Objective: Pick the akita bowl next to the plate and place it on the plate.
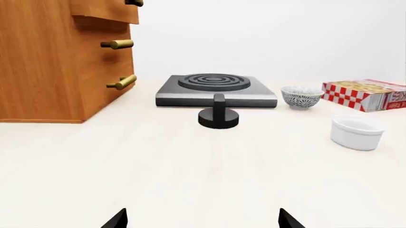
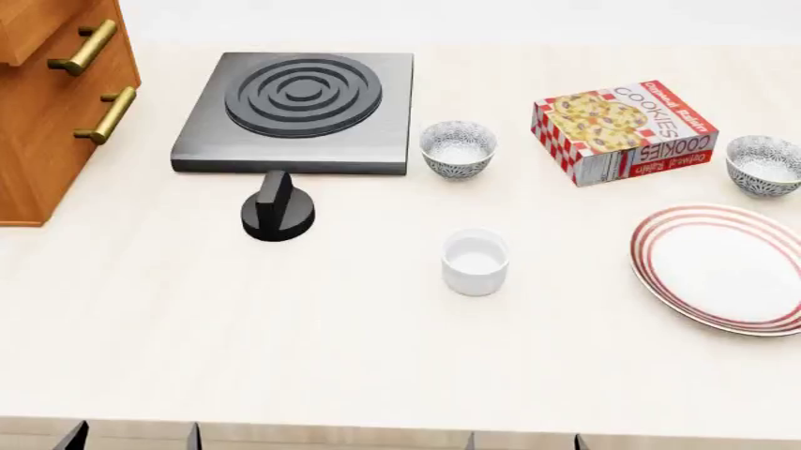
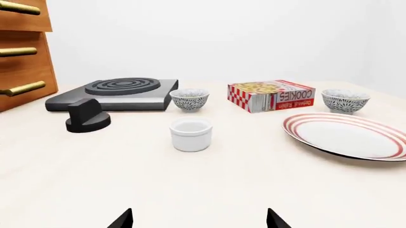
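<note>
The akita bowl (image 2: 763, 164), speckled black and white, sits at the far right just behind the plate (image 2: 719, 267), a wide white disc with red rings. The right wrist view shows this bowl (image 3: 345, 100) beyond the plate (image 3: 349, 135), apart from it. A second, alike bowl (image 2: 457, 147) stands by the stove. My left gripper (image 2: 134, 439) and right gripper (image 2: 526, 441) hover at the table's near edge, both open and empty, far from the bowl. In the wrist views only the fingertips show, left gripper (image 1: 203, 221) and right gripper (image 3: 199, 219).
A cookie box (image 2: 622, 128) lies between the two bowls. A plain white cup (image 2: 476, 262) stands mid-table. A black stove (image 2: 300, 108) with a loose knob (image 2: 278, 208) in front is at the back left, beside a wooden drawer cabinet (image 2: 51, 103).
</note>
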